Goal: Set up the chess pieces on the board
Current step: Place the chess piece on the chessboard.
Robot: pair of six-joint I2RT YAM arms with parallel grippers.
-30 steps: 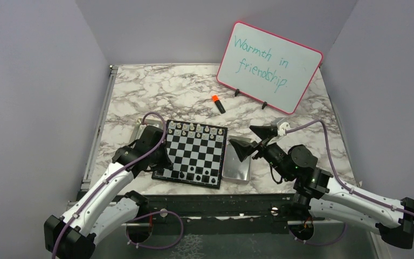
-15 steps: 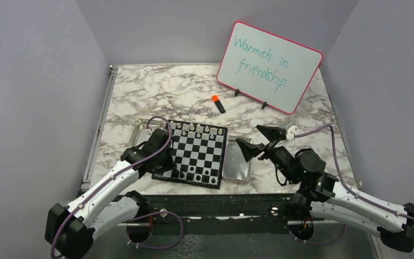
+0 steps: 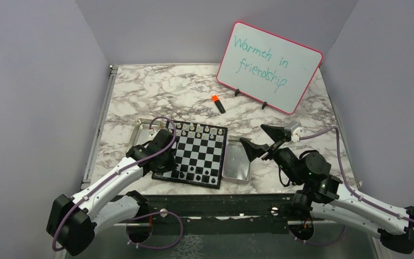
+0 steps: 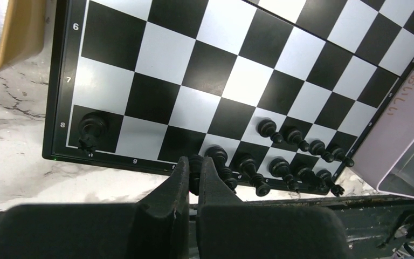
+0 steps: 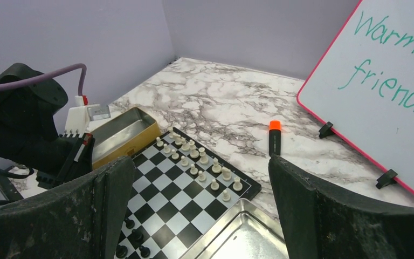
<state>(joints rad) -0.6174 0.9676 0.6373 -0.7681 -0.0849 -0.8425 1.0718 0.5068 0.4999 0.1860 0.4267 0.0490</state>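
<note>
Two rows of pale chess pieces (image 5: pixel 194 157) stand along the far edge of the board (image 3: pixel 198 152). Only the right wrist view shows them as separate figures; from above they read as small dots. The black chess pieces (image 4: pixel 296 141) gather at the near edge and are clearest in the left wrist view. There they run in two short rows toward the corner next to the silver tray (image 3: pixel 236 168), and a lone black piece (image 4: pixel 90 131) stands on the corner square beside the numeral 8. The board lies flat on the marble desk (image 3: pixel 161 91), with the gold tray (image 5: pixel 112 132) just beside its left edge and the silver tray just beside its right.

The left end effector (image 4: pixel 193 164) sits low over the board's near edge. Its fingers are drawn to a narrow slit, with a black figure (image 4: pixel 195 171) pinched between them. In the top view the wrist covers this grip entirely.

The right end effector (image 5: pixel 199 162) hangs spread wide and holds nothing. The top view places it over the far end of the silver tray, while its own camera looks across the board toward the left arm.

Beyond the board, an orange-capped marker (image 3: pixel 218 103) lies on the desk. A pink-rimmed whiteboard (image 3: pixel 269 65) leans on small black stands behind it.
</note>
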